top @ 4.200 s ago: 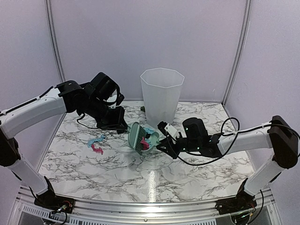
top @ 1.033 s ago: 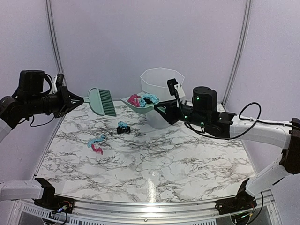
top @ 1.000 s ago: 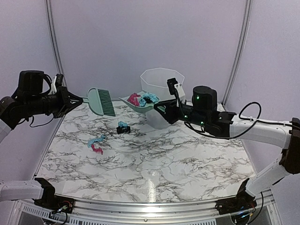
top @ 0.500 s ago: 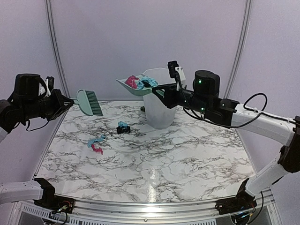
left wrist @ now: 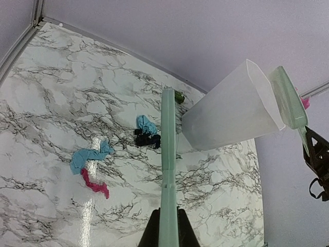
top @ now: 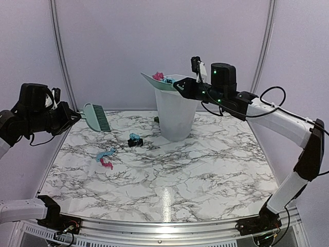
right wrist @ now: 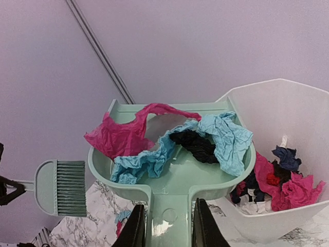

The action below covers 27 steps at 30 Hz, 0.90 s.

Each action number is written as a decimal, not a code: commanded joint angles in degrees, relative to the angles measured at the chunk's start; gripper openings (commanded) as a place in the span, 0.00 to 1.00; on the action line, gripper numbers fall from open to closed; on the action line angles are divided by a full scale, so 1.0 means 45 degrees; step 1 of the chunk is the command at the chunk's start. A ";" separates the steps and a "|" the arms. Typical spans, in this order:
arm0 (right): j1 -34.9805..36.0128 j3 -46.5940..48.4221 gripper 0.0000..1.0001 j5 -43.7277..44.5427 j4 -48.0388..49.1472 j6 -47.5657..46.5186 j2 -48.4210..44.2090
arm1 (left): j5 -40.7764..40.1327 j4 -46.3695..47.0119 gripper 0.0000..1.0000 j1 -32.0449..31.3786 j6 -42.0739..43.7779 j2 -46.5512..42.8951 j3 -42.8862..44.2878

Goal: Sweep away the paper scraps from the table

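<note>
While higher than before, dustpan (right wrist: 177,177) of paper scraps (right wrist: 221,136), right pincer (right wrist: 169,225) tight on it; left pincer (left wrist: 168,230) tight on brush (left wrist: 167,144).

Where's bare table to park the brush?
The near half of the table, up to the blue-pink scraps, and the right side beside the bin are bare. Crowded: left of centre, around those scraps and the blue-black clump.
</note>
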 commanded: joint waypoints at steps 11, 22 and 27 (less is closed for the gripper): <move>-0.2428 0.0768 0.00 -0.2781 0.1035 0.4775 0.0214 | -0.0561 -0.0464 0.00 0.0059 0.0016 -0.0266 -0.0225; -0.3491 -0.1067 0.00 -0.4064 0.5053 1.0359 0.0049 | -0.0729 -0.0491 0.00 0.0060 0.0017 -0.0016 -0.0123; -0.3727 -0.1666 0.00 -0.4636 0.6743 1.2386 0.0280 | -0.0718 -0.0462 0.00 0.0055 -0.0026 0.0225 -0.0062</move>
